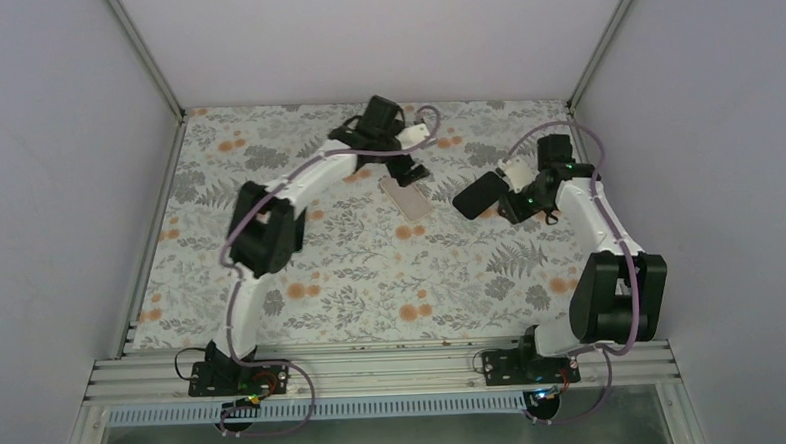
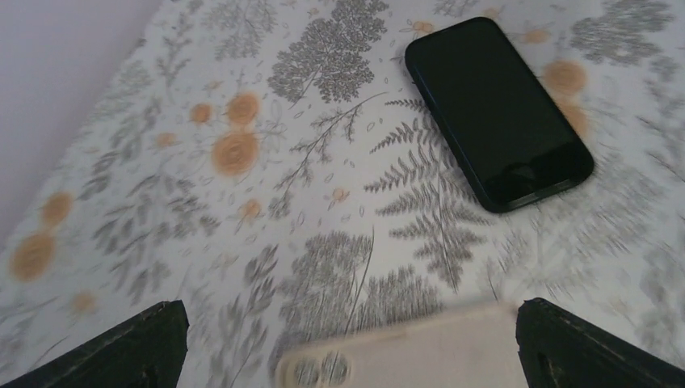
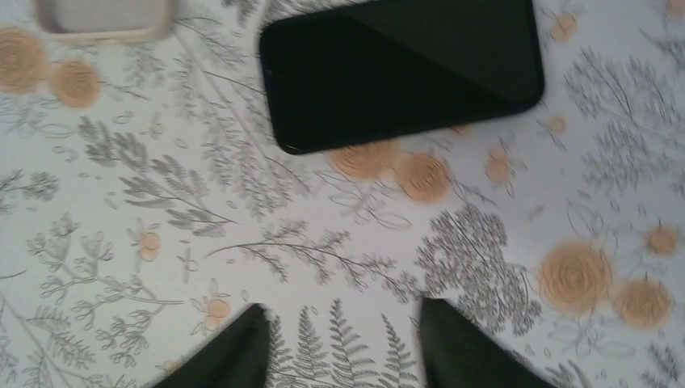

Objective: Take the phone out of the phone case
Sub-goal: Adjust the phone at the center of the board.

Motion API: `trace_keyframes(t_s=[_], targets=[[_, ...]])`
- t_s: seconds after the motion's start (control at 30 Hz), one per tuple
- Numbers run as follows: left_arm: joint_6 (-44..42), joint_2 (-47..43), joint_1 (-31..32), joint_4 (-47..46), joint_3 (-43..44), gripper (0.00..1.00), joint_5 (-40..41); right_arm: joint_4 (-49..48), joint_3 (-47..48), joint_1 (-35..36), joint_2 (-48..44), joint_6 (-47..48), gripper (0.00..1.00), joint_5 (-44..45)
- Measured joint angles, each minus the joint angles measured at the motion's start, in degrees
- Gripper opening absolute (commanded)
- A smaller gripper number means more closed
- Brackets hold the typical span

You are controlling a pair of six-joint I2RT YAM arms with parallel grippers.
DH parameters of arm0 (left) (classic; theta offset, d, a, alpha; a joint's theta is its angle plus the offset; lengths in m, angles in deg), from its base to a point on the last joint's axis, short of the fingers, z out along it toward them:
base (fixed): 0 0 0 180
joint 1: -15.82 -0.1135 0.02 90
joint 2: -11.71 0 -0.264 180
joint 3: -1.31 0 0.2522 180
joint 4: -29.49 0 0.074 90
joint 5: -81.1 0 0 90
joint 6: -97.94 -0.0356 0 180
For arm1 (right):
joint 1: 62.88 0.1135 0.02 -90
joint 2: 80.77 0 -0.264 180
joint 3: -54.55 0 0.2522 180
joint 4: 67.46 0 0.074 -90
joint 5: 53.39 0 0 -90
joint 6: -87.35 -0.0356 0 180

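The left end effector (image 2: 349, 314) is spread and the right end effector (image 3: 342, 311) is half open, both holding nothing, likely because the flat black phone (image 2: 498, 113) already lies out of its soft beige case (image 2: 404, 352).

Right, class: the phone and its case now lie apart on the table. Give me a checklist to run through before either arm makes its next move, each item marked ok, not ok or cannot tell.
1. Phone out of the case: ok, they lie apart on the table.
2. Phone lying flat: ok.
3. Left gripper open and empty: ok, it hangs over one end of the case.
4. Right gripper half open and empty: ok, the phone lies beyond its fingertips.
5. Phone and case undamaged: cannot tell, the views are too blurred.
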Motion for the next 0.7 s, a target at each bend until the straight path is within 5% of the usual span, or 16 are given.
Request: trace_keyframes(t_s=[0.03,0.07,0.27,0.7], targets=[[1.2,3.6,0.9,0.2,3.0,1.0,0.8,-0.4,-0.7,-1.3,0.0,0.2,0.09,-0.1],[2.2,7.1,1.8,0.7,6.5,1.0,1.6,-0.9,-1.4,-2.6,0.2,0.4,0.04,-0.2],[8.6,27.2,6.2,4.4,33.1,1.0,9.1,-4.5,-1.9,-7.1,6.0,1.1,0.03,-1.1],[12.3,34.6,7.6,-0.4,38.9,1.0,19.7,-8.5,0.0,-9.5,18.3,1.0,0.04,-2.6]])
